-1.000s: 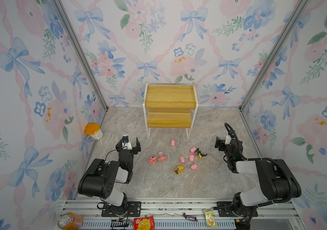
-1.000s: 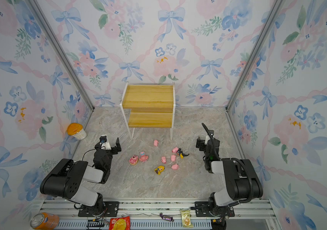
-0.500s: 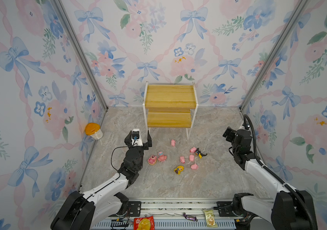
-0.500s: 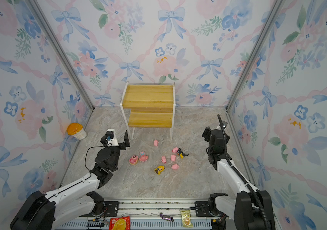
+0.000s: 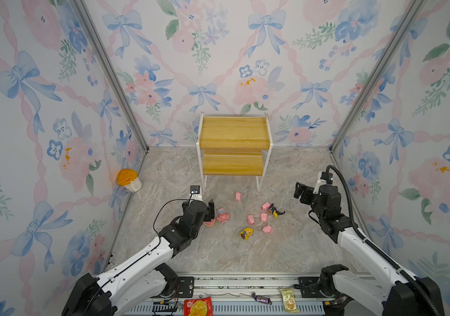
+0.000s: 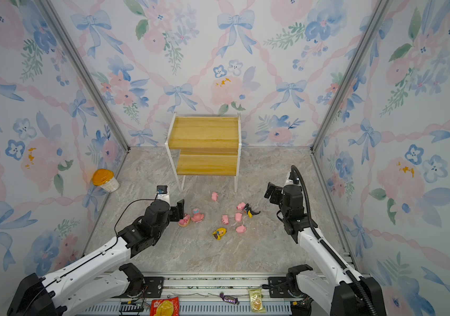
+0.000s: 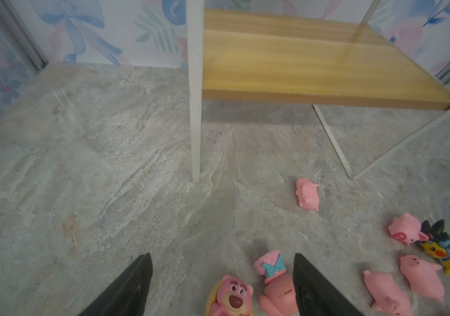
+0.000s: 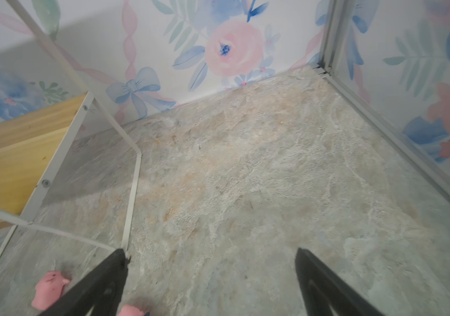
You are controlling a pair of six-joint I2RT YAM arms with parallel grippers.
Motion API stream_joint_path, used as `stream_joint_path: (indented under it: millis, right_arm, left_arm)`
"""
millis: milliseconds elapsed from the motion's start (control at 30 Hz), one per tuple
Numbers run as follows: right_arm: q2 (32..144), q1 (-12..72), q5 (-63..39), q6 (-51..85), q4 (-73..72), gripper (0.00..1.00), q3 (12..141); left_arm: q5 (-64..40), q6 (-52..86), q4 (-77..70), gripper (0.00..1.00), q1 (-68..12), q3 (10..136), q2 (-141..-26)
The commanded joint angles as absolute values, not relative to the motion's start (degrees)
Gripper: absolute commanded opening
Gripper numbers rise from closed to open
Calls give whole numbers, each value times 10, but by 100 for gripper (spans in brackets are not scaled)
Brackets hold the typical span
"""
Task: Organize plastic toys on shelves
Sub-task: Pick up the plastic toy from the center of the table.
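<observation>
Your left claw (image 7: pixel 221 258) stands apart low over the desk (image 5: pixel 218 254), with the pink bear (image 7: pixel 230 298) and hatted figure (image 7: pixel 273 284) between its fingers. The other toys (image 5: pixel 263 217) lie scattered to the right, just near of the shelves (image 5: pixel 233 164). Your right claw (image 8: pixel 210 253) hangs apart at the right, holding nothing

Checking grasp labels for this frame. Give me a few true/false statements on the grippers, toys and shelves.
1. Both boards of the shelves are bare. True.
2. The left gripper is shut on the pink figure on a round base. False: its jaws stand open, and in the wrist view that figure shows between them.
3. The right gripper holds a pig. False: it is open and empty, over bare floor.
4. The yellow-haired doll lies on the floor. True.
5. The orange-lidded cup stands on the lower shelf. False: it stands on the floor, off to the robot's left.
</observation>
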State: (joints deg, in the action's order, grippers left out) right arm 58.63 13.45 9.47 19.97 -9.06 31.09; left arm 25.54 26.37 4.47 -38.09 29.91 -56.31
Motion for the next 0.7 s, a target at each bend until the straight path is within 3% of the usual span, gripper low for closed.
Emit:
stream_joint_path:
  millis: [0, 100, 267, 667]
  right_arm:
    - [590, 144, 2, 171, -178, 98, 285]
    - [591, 153, -35, 161, -217, 98, 269]
    - [590, 184, -25, 158, -159, 98, 287]
    - [524, 280, 88, 212, -62, 96, 263]
  left_arm:
    - [177, 296, 118, 79, -382, 311, -600]
    - [140, 282, 117, 77, -382, 317, -629]
    - [113, 262, 117, 73, -387, 342, -663]
    - [154, 359, 118, 63, -435, 435, -747]
